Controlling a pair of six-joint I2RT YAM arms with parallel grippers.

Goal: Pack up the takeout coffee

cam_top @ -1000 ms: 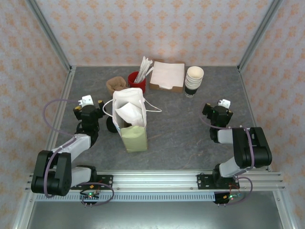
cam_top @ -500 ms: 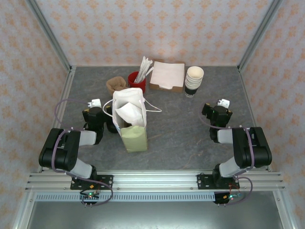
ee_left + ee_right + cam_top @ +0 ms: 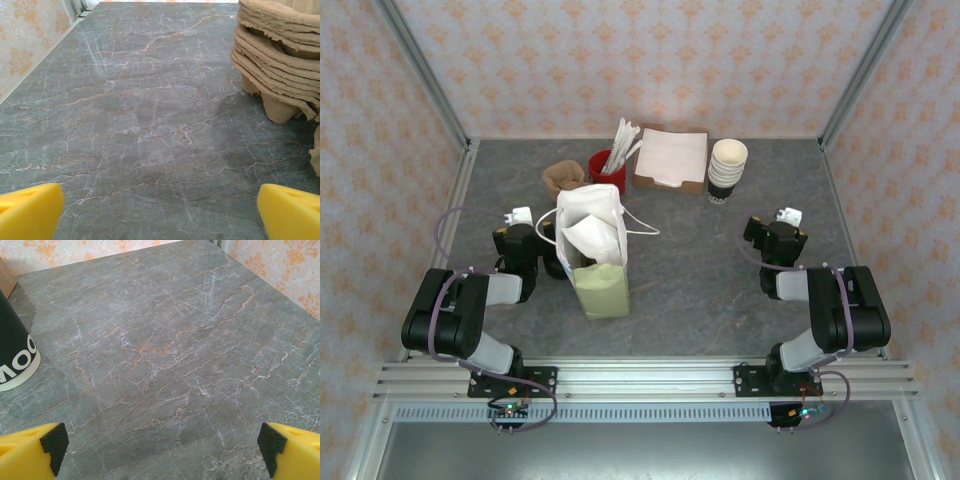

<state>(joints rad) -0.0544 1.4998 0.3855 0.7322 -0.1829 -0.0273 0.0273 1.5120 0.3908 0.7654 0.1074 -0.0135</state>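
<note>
The left gripper [image 3: 160, 215], bag [image 3: 603, 288] just to its right, and the right gripper [image 3: 162, 450] are hanging wide and empty; packing is seemingly ending.

Robot lab cell: aluminium rail [image 3: 640, 378], wallpapered panels [image 3: 640, 60], marble-look tabletop [image 3: 700, 270].

grey veined table [image 3: 720, 270], red cup [image 3: 604, 165]

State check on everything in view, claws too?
left claw: open, empty
right claw: open, empty
paper bag: upright, mouth open, white paper inside
cup stack: upright, mouths up
red cup: upright, white sticks or packets in it
napkin box: open, napkins inside
pulp carriers: stacked
</note>
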